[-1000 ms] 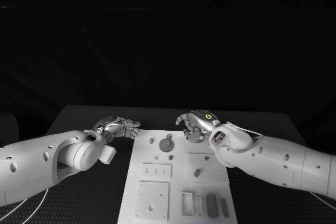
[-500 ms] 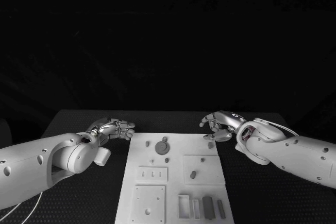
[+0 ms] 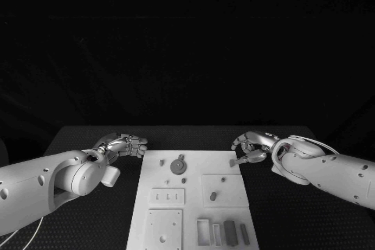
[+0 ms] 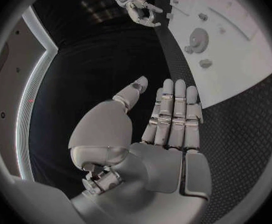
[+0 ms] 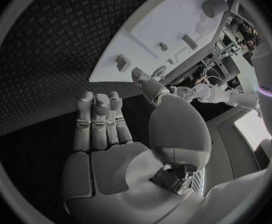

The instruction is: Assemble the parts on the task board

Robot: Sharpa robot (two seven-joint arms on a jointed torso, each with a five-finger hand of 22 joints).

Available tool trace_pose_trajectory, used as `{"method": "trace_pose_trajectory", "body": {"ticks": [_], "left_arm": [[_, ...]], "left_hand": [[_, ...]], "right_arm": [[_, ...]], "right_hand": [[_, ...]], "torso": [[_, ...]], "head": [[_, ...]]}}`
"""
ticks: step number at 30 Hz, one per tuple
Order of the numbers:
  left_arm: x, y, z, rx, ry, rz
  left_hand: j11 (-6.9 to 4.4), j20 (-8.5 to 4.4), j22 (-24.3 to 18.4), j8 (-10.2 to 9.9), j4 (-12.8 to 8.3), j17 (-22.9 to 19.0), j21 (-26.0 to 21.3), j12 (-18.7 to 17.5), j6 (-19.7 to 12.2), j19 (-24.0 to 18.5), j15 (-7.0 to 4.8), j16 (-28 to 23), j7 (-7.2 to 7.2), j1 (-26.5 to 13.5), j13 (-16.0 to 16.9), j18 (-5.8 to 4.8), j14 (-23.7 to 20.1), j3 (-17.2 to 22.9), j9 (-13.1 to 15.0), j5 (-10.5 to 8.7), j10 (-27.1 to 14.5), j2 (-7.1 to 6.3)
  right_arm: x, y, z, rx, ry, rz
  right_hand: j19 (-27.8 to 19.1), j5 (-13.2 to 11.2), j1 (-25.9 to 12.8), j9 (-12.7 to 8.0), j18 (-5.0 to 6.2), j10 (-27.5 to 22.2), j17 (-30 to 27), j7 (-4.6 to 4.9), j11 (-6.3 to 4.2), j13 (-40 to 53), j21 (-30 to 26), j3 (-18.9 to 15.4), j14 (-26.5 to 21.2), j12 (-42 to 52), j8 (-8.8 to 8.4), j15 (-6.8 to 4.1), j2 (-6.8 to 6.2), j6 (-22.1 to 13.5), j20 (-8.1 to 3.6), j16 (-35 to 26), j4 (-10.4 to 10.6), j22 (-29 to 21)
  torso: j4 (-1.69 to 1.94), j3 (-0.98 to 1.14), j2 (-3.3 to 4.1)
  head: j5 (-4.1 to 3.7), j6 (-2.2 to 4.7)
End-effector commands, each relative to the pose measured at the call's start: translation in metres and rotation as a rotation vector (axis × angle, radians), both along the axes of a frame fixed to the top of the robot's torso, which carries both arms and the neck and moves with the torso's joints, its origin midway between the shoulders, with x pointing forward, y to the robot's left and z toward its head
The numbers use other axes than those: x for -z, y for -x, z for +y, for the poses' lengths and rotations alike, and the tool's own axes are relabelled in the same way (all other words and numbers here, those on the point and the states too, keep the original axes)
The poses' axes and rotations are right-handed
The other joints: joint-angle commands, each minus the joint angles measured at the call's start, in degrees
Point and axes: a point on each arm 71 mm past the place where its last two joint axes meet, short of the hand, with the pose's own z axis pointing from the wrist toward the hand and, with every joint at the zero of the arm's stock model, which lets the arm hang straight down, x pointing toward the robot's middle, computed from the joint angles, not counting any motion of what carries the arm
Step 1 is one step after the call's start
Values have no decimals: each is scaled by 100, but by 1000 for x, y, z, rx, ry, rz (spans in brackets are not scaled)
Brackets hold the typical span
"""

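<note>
The right hand moved sideways and the left hand [image 3: 123,145] stayed still, both seemingly empty.

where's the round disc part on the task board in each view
Head view: round disc part at the task board's far end, toward the left hand.
Left wrist view: disc on the board beyond the fingertips.
Right wrist view: disc at the board's far end.
Shared landmark: the white board.

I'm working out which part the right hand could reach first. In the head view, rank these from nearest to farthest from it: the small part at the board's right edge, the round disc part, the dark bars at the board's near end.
1. Small part, at the board's right edge, just beside the right hand.
2. Round disc part, left of centre at the far end.
3. Dark bars, at the near end.
</note>
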Motion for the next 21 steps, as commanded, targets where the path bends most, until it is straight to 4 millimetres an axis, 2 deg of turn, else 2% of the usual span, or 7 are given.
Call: {"method": "trace_pose_trajectory", "body": {"ticks": [1,5,8,13,21], "left_arm": [[-1,0,-4,25,8,-10],[-1,0,-5,24,7,-10],[0,0,-3,20,4,-8],[0,0,-1,9,-1,-6],[1,0,-2,15,-1,-5]], "left_hand": [[19,4,104,-26,-28,9,32,-38,-15,-35,32,-31,47,7,5,80,7,-1,5,-38,15,4],[25,10,103,-40,-31,13,31,-48,-37,-40,39,-39,59,5,5,81,3,-4,3,-37,7,-9],[25,11,103,-41,-31,14,31,-50,-40,-40,40,-41,61,6,6,81,3,-4,3,-36,7,-7],[25,13,103,-43,-39,18,33,-52,-41,-42,42,-44,62,20,9,85,4,2,5,-34,10,-7],[25,15,103,-44,-39,20,33,-54,-41,-42,43,-47,64,22,10,86,4,1,6,-35,11,-10]], "right_arm": [[3,-2,1,-21,4,14],[8,0,-1,-30,7,23],[13,3,-1,-41,9,29],[18,5,1,-48,7,28],[29,9,8,-72,26,44]], "right_hand": [[-13,-341,190,9,226,5,-27,149,31,-29,-23,20,-2,25,56,25,83,192,4,16,3,11],[9,-413,244,14,226,21,-49,172,56,-60,-29,74,14,39,115,51,92,338,17,30,82,13],[-19,-437,223,-6,226,-14,-67,130,21,-105,-49,42,-17,-1,100,25,95,334,33,18,115,19],[-140,-461,243,-45,226,-116,-118,79,-22,-234,-148,-27,-157,-140,60,-6,91,295,82,-42,130,17],[-148,-467,266,-58,226,-115,-126,57,-44,-261,-160,-38,-171,-153,35,-23,68,246,94,-36,142,21]], "torso": [[12,-9,6],[21,-17,2],[26,-21,0],[14,-16,4],[24,-21,2]], "head": [[-37,-18],[-44,-47],[-49,-58],[-64,-68],[-48,-88]]}}
